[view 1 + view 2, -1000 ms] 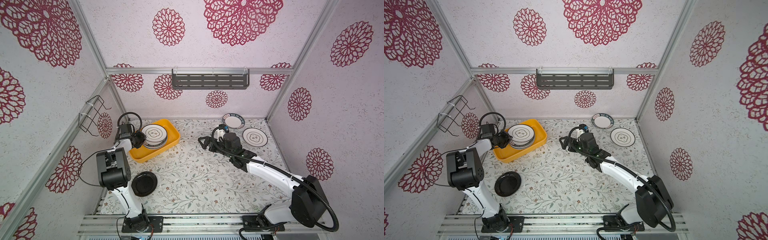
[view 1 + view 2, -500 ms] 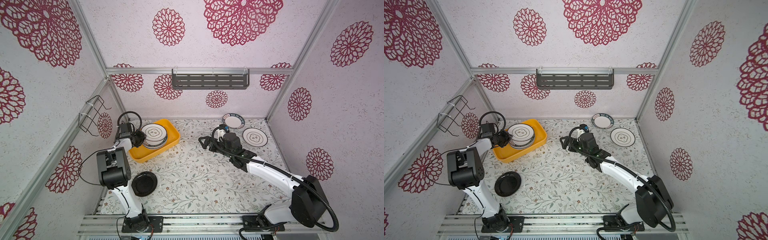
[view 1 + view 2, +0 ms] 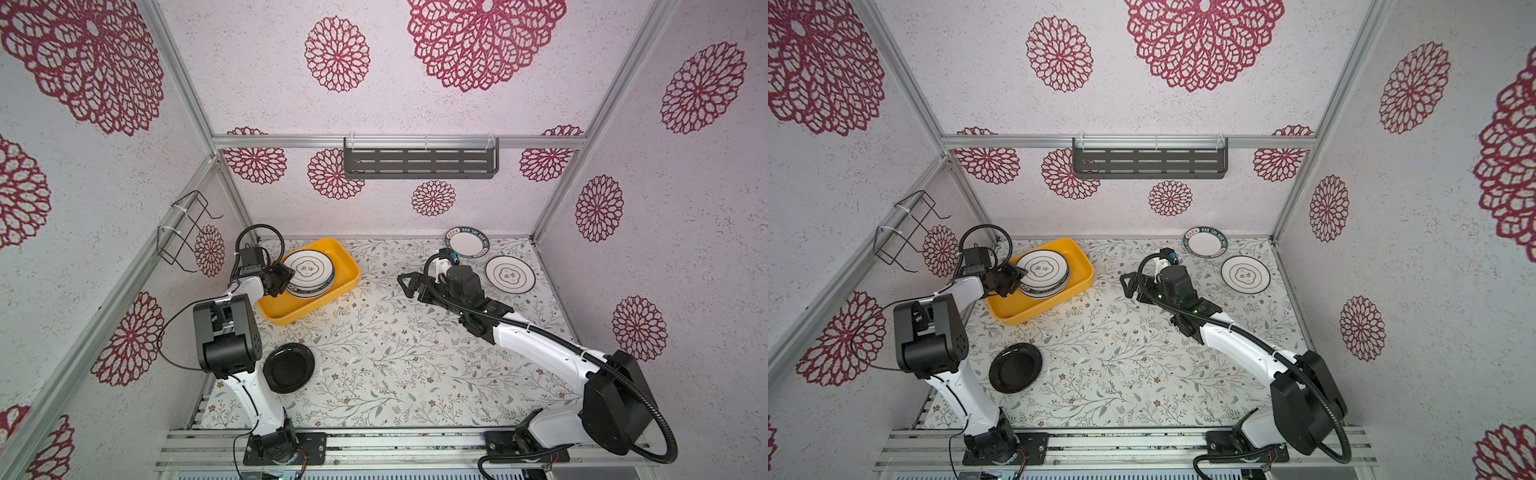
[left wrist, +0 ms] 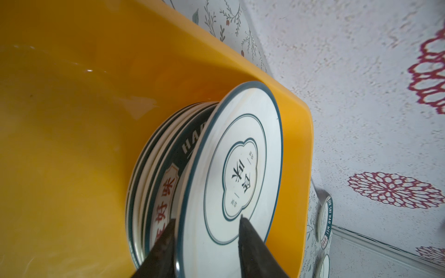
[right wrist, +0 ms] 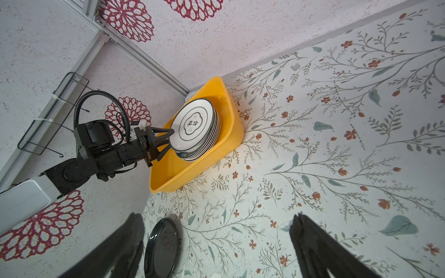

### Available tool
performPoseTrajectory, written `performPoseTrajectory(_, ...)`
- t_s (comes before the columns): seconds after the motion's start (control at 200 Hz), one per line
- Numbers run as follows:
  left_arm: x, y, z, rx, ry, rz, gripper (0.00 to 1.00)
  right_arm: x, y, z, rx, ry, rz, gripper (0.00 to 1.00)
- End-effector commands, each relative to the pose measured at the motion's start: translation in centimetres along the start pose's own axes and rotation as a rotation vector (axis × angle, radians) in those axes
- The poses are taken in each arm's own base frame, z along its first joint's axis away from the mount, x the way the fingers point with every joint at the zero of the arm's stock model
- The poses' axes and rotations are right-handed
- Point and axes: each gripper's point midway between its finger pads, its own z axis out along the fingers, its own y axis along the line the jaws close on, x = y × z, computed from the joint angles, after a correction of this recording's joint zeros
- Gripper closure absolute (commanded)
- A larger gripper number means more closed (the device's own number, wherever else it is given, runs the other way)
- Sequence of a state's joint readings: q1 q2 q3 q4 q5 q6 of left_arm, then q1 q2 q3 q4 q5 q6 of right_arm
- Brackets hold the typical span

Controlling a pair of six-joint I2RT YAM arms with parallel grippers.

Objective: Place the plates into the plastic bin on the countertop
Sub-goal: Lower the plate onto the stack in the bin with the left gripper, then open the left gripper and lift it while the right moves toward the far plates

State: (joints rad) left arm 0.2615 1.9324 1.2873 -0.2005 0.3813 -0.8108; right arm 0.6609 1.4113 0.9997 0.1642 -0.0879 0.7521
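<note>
A stack of white plates (image 3: 308,270) (image 3: 1042,270) lies in the far half of the yellow plastic bin (image 3: 291,320) (image 3: 1025,318). The top plate (image 4: 240,149) has a flower outline. My left gripper (image 3: 287,274) (image 4: 207,219) is open and straddles that plate's near rim, one finger under it and one above. My right gripper (image 3: 411,291) (image 5: 216,216) is open over the bare countertop (image 3: 395,345), holding nothing. A teal-rimmed plate (image 3: 467,243) and a flower-outline plate (image 3: 509,274) lie at the back right. A black plate (image 3: 289,368) (image 5: 162,245) lies front left.
A grey slotted shelf (image 3: 419,163) hangs on the back wall and a black wire rack (image 3: 187,232) on the left wall. The bin sits in the back left corner close to both walls. The left arm's elbow (image 3: 226,332) stands beside the black plate.
My left gripper's jaws have opened around the top plate's rim, and the plate now sits lower over the stack. The right arm has not moved.
</note>
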Motion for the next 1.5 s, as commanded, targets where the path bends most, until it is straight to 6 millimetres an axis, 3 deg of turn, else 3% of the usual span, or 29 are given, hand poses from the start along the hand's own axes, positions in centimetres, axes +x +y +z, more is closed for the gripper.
performPoseTrajectory(0.0,-0.3,-1.2,-0.8,0.006,-0.014,0.045,0.54,-1.5,0.4,-1.3,-0.004,-0.056,-0.004,0.01)
performPoseTrajectory(0.525,1.2,-1.0,-1.4,-0.157,-0.010,0.180,0.34,-1.3,-1.3,-3.5,0.038,-0.089,0.011,0.01)
performPoseTrajectory(1.026,1.4,-1.8,-4.6,-0.195,-0.059,0.231,0.22,-1.0,-2.3,-6.0,0.065,-0.130,0.040,0.01)
performPoseTrajectory(1.321,2.2,-4.3,-9.2,-0.129,-0.148,0.286,0.13,0.1,-4.0,-7.7,0.112,-0.135,0.085,0.01)
performPoseTrajectory(1.496,3.1,-7.4,-12.9,-0.034,-0.219,0.357,0.06,0.3,-5.2,-8.6,0.171,-0.146,0.095,0.01)
